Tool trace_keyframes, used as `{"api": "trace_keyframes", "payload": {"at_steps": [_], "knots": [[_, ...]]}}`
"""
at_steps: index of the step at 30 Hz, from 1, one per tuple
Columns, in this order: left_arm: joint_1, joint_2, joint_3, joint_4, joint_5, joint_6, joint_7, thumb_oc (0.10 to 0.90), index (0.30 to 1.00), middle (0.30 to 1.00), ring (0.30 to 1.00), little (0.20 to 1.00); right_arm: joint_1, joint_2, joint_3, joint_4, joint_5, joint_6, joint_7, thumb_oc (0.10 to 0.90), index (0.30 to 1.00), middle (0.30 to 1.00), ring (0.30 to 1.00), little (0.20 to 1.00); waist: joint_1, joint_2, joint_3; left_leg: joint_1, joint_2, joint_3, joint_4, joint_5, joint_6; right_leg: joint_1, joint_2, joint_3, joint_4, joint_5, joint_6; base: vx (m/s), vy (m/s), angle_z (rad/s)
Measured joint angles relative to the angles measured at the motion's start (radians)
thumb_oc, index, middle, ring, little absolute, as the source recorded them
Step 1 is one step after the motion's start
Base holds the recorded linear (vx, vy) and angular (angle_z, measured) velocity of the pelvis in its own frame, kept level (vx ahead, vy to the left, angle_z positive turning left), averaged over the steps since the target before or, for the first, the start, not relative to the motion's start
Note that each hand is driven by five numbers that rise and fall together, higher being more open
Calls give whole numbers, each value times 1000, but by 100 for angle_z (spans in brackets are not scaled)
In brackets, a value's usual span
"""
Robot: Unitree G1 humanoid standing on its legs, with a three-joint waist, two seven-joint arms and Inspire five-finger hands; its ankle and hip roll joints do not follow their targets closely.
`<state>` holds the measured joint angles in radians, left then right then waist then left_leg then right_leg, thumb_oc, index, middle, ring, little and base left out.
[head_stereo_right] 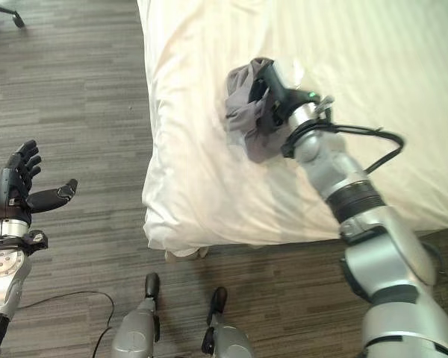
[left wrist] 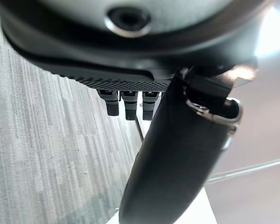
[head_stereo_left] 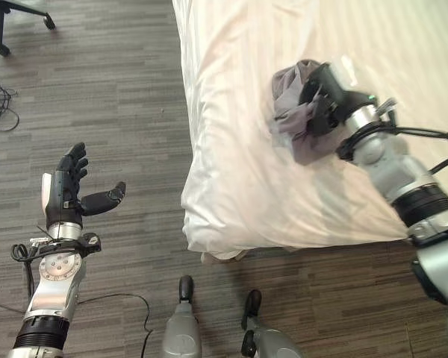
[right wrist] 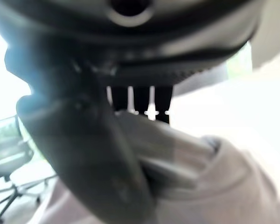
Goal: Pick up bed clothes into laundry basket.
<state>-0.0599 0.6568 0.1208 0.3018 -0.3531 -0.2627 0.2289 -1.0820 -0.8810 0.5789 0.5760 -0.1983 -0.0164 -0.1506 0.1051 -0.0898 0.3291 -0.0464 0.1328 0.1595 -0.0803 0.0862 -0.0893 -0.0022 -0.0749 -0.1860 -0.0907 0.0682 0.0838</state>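
From the left eye view I see my right hand [head_stereo_left: 325, 101] reaching onto the bed [head_stereo_left: 231, 149], laid on a crumpled grey garment [head_stereo_left: 293, 97] that sits on the white sheet, in from the bed's floor-side edge. The cloth bunches up past the hand and trails under the wrist; the fingers go down into the folds, so from here I cannot tell how far they close. My left hand [head_stereo_left: 66, 190] hangs over the wood-pattern floor [head_stereo_left: 119, 89], well apart from the bed, fingers straight and spread, thumb stuck out toward the bed, holding nothing. An office chair base [head_stereo_left: 15, 19] stands on the floor, far from the bed.

The right eye view gives the same: the garment is a soft, wrinkled grey heap, darker in its creases, lying beside the bed's long edge with my right hand on top.

In the left wrist view the fingers [left wrist: 126, 103] point straight out over the floor, with the thumb [left wrist: 177, 154] apart from them.

In the right wrist view pale grey cloth fills the space between thumb [right wrist: 102, 154] and fingers [right wrist: 141, 99]; it touches both, folded into thick ridges, and the thumb presses along it, pinching the fabric.
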Motion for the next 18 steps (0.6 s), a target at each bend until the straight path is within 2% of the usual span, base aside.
{"api": "trace_keyframes", "payload": {"at_steps": [2,5,9,10,11,15,17,18], "knots": [[20,4,24,3,-3,1,1,800,900,900,900,900,-8,-21,-38,-2,8,-2,-13,400,300,300,300,300,-23,-32,-20,18,3,14,-5,0,0,7,2,4,0,-1,1,11,27,-16],[20,3,54,-1,-3,2,1,800,900,900,900,900,-6,-90,-58,-81,11,-2,-11,400,300,300,300,300,-57,-50,-32,25,2,19,-6,0,0,10,1,9,0,-1,1,-7,43,-6],[12,5,124,-5,-2,2,10,800,900,900,900,900,0,-92,-118,-145,13,-19,-24,400,300,300,300,300,-94,-66,-44,47,1,41,-6,-3,4,18,-1,31,0,-1,1,8,84,-19],[-27,25,108,-2,28,38,52,800,900,900,900,900,28,-69,-154,-190,12,2,-31,400,300,300,300,300,-108,-67,-49,59,-1,57,-7,-7,9,22,-2,55,0,-1,1,-14,117,-25],[-77,41,103,0,43,74,56,800,900,900,900,900,42,-39,-181,-192,12,-9,-36,400,300,300,300,300,-108,-70,-50,65,-1,70,-7,-8,9,23,-4,62,0,1,-2,-3,94,-27],[-226,63,95,-56,48,67,70,800,900,900,900,900,97,31,-185,-126,13,-14,-52,400,300,300,300,300,-131,-80,-96,67,-8,92,-7,-11,16,15,-12,81,0,4,-5,-17,51,-17],[-238,91,99,-122,39,23,90,800,900,900,900,900,157,34,-186,-120,13,4,-53,400,300,300,300,300,-148,-74,-131,68,-15,106,-7,-16,23,9,-20,87,0,7,-5,-47,86,-17],[-252,92,99,-169,33,19,104,800,900,900,900,900,221,50,-223,-124,15,8,-56,400,300,300,300,300,-168,-69,-148,74,-21,112,-7,-17,24,10,-23,102,0,12,-8,-70,85,-13]]}}
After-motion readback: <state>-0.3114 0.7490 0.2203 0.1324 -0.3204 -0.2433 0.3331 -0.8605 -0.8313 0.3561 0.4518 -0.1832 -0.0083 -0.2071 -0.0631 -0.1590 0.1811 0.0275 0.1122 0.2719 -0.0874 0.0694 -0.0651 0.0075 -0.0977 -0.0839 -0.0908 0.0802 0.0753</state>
